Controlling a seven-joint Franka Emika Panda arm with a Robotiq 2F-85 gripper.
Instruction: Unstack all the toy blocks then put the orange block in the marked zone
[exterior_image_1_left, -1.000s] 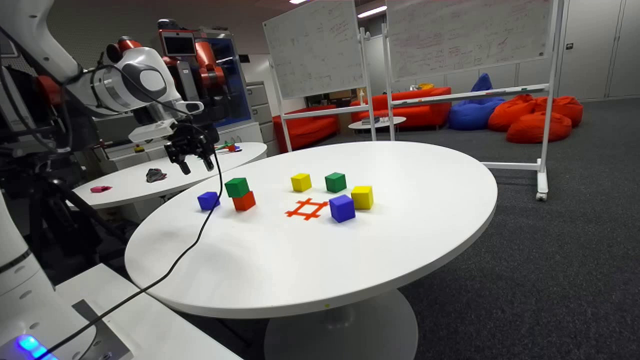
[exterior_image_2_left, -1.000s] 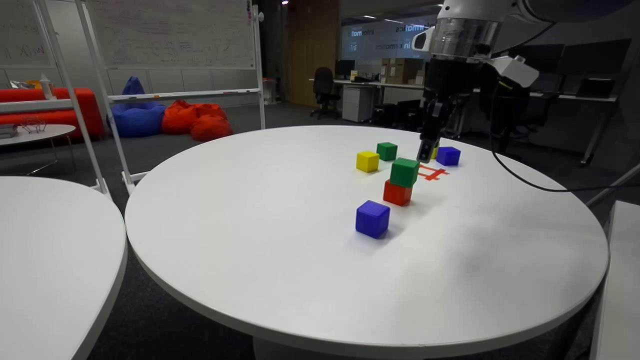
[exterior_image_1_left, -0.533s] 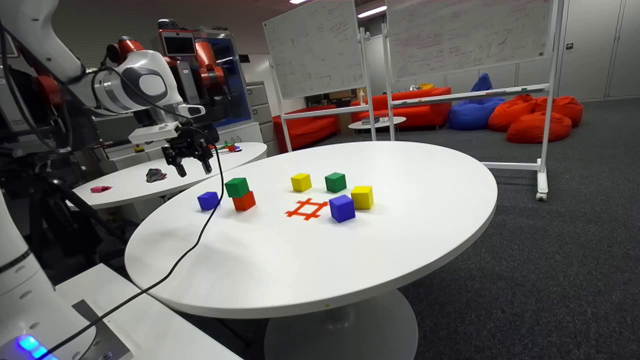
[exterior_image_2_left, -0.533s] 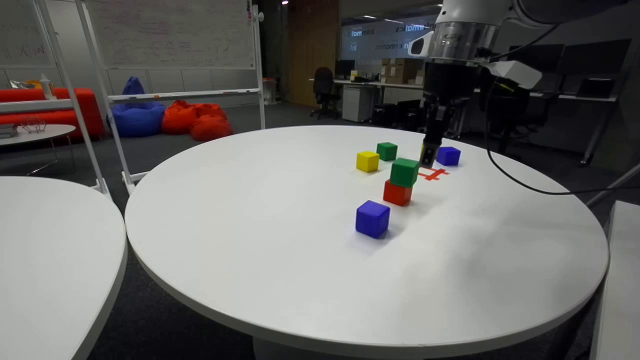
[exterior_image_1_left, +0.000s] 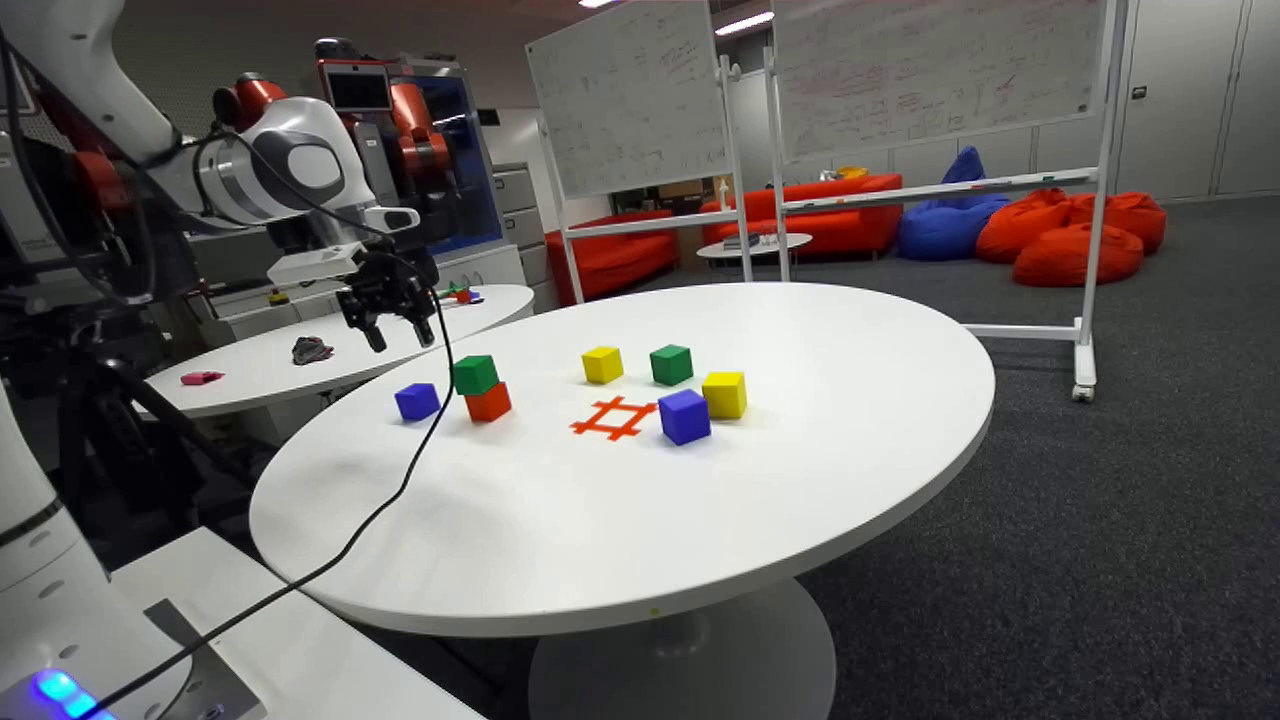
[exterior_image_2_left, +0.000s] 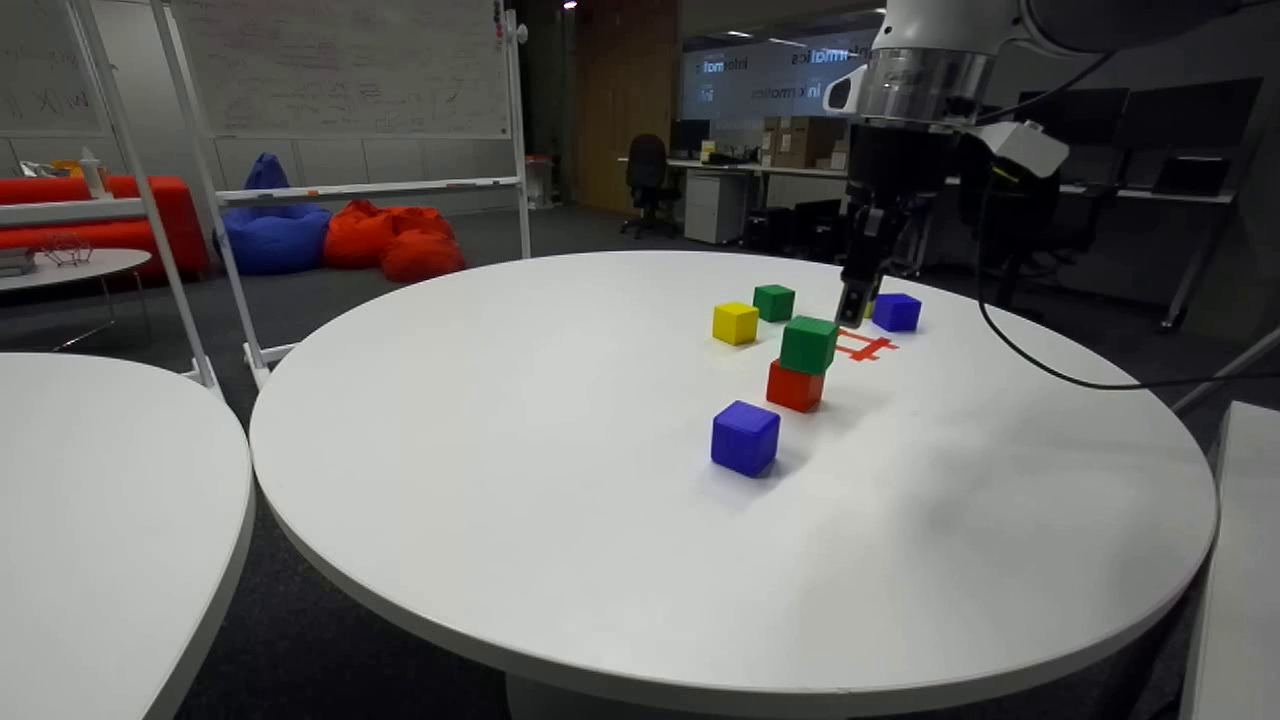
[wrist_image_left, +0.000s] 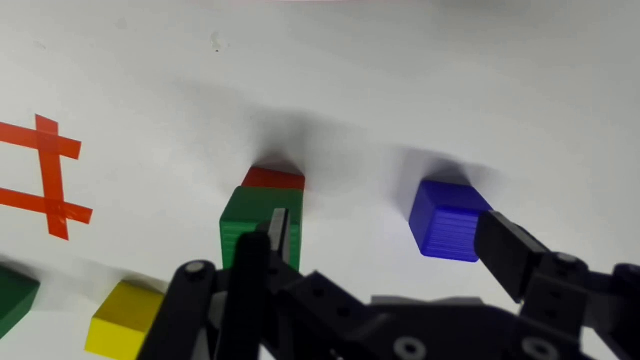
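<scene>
Tool (exterior_image_1_left: 401, 338), empty and with jaws wide apart, above the table (exterior_image_1_left: 560, 540), with five blocks (exterior_image_1_left: 685, 417) already separate, apparently only green block (exterior_image_1_left: 475, 375) left to lift off orange block (exterior_image_1_left: 490, 403) beneath, and orange block then to carry into the zone (exterior_image_1_left: 614, 419).

in both exterior views a round white table (exterior_image_1_left: 620, 510) fills the foreground on dark carpet (exterior_image_1_left: 1130, 470), with 2 scribbled whiteboards (exterior_image_1_left: 640, 100) beyond it. farther back are a red sofa (exterior_image_1_left: 850, 225), a blue bean bag (exterior_image_1_left: 945, 228) and red bean bags (exterior_image_1_left: 1078, 257) bunched beside it. in an exterior view, a dark cap-like thing (exterior_image_1_left: 312, 350) and a pink object (exterior_image_1_left: 202, 378) lie on a neighbouring white table (exterior_image_1_left: 262, 375). in an exterior view, a black office chair (exterior_image_2_left: 648, 170) stands near a desk (exterior_image_2_left: 725, 168) bearing cardboard boxes (exterior_image_2_left: 808, 140).
</scene>
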